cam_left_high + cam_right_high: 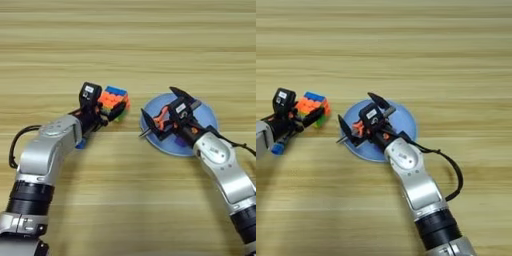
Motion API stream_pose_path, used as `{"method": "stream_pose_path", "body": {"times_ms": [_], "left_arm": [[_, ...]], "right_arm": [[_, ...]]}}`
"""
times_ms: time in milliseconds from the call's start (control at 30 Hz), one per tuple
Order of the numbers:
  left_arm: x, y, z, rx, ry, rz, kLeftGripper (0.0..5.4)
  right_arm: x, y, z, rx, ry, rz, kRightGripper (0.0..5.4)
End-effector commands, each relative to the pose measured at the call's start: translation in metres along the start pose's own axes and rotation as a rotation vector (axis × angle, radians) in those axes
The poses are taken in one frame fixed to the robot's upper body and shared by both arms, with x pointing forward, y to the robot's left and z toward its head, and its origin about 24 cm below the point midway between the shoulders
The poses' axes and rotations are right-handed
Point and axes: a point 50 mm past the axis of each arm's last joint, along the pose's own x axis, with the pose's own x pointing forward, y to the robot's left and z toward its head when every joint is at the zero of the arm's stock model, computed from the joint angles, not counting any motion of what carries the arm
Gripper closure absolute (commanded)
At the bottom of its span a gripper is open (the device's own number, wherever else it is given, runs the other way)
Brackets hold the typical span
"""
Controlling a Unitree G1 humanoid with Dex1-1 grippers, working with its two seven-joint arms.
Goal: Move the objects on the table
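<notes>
Left of the blue plate (205, 112) on the table (128, 45), the left gripper (102, 112) clamps the puzzle cube (114, 101), likely light, rigid and smooth-sided, best squeezed across 2 flat opposite faces, while the right gripper (167, 112) hovers spread wide, empty, over the plate.

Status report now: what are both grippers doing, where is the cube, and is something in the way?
Left gripper shut on cube, left of blue plate. Right gripper open, empty, over the plate. Nothing between cube and plate.

Left claw (111, 111) grips cube (114, 101); right claw (161, 108) spread over blue plate (207, 114).
</notes>
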Motion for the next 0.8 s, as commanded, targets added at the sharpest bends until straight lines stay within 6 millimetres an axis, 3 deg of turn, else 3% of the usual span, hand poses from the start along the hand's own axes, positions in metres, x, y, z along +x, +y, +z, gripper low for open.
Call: {"method": "stream_pose_path", "body": {"times_ms": [33,367,800], "left_arm": [[0.0,-0.003,0.018,0.021,-0.047,-0.015,2.04],[0.001,-0.01,0.029,0.037,-0.071,-0.037,2.04],[0.005,-0.039,0.019,0.045,-0.032,-0.135,2.06]], "right_arm": [[0.0,0.007,-0.006,-0.002,0.043,0.04,0.0],[0.004,0.022,-0.005,-0.008,0.045,0.104,0.0],[0.011,0.026,0.003,-0.007,0.009,0.106,0.0]]}}
